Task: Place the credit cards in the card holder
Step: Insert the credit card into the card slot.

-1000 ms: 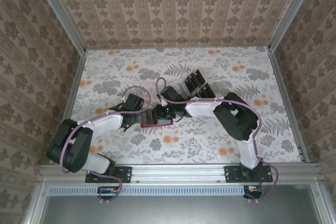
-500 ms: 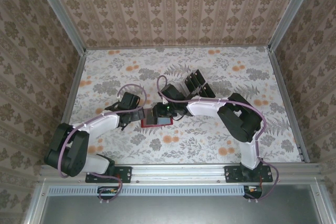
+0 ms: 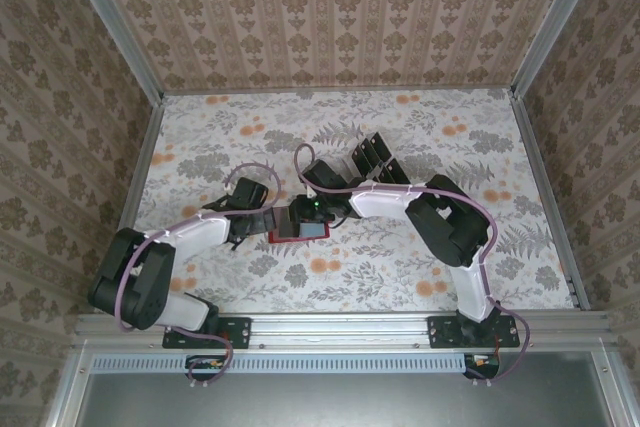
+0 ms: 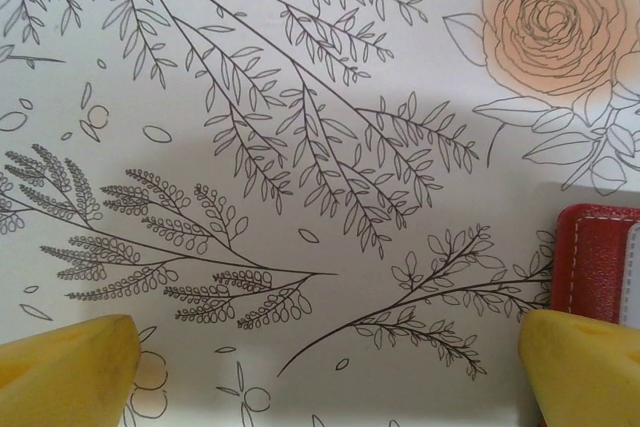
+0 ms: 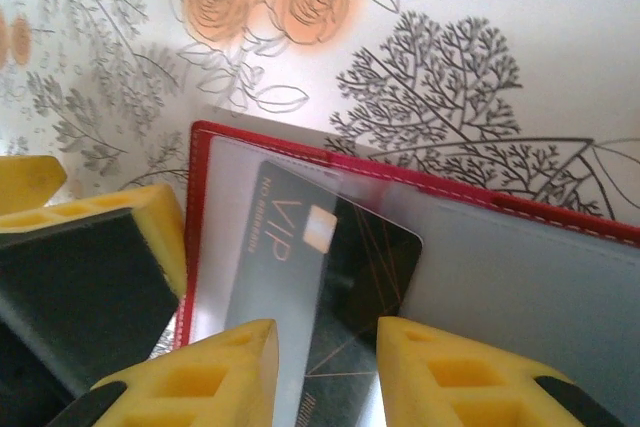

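Observation:
The red card holder (image 3: 300,232) lies open on the flowered table, its clear sleeves facing up (image 5: 400,179). A black credit card (image 5: 345,277) marked VIP lies flat in it, its left part under a clear sleeve. My right gripper (image 5: 325,332) hovers over that card, jaws partly open, and the card shows face-up through the gap. My left gripper (image 4: 325,387) stands wide open over bare table, its right finger beside the holder's red edge (image 4: 600,267). From above, both grippers (image 3: 264,219) (image 3: 302,213) meet at the holder's left end.
Behind the right arm stands a slotted rack (image 3: 372,159) with dark cards upright in it. One of the left gripper's yellow fingers (image 5: 100,247) sits close against the holder's left edge. Patterned walls enclose the table on three sides.
The left wrist has drawn back a little to the left, uncovering more of the red holder. The right gripper stays over the holder with its jaws slightly wider.

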Motion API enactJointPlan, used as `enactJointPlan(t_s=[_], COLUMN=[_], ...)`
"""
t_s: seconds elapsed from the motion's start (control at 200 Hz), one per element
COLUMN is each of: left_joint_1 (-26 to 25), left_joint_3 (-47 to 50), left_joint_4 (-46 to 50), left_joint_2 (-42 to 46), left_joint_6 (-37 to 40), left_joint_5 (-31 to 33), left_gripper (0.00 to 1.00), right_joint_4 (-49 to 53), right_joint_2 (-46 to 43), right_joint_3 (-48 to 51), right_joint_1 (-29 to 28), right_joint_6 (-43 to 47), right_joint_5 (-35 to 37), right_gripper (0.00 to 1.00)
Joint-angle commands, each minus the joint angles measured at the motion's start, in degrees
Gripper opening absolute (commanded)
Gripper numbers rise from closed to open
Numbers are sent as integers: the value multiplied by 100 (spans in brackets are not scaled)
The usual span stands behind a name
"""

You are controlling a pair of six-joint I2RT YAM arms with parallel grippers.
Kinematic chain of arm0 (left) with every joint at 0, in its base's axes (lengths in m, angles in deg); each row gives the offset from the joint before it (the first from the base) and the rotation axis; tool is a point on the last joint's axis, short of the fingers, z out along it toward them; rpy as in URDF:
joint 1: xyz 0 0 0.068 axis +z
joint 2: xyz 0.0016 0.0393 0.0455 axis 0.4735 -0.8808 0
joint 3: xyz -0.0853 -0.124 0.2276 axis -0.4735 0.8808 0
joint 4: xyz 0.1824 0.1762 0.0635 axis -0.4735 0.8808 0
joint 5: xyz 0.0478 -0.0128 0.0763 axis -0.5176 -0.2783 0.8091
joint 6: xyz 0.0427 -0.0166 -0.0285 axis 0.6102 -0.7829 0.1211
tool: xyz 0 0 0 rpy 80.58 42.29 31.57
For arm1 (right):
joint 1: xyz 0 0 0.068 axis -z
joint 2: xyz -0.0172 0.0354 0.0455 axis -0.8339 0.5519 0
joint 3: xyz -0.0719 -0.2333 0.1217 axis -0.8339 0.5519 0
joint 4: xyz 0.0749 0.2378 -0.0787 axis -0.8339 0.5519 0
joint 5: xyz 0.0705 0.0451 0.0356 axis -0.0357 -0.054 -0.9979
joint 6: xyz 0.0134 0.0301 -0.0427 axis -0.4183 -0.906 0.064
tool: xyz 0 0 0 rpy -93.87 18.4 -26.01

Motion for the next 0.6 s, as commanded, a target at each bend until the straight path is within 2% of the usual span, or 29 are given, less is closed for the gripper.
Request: enactJointPlan(t_s=[0.0, 0.595], left_joint_1=[51, 38], left_joint_3=[64, 135], left_joint_4=[-26, -176], left_joint_2=[-77, -233], left_joint_6=[-94, -118], left_joint_5=[-63, -124], left_gripper=[100, 100], right_joint_4=[167, -30], right_joint_2=[100, 512], right_joint_3=[-178, -549], right_joint_1=[-18, -69], right_joint_6=[102, -130], right_joint_5=[116, -239], right_gripper=[32, 32])
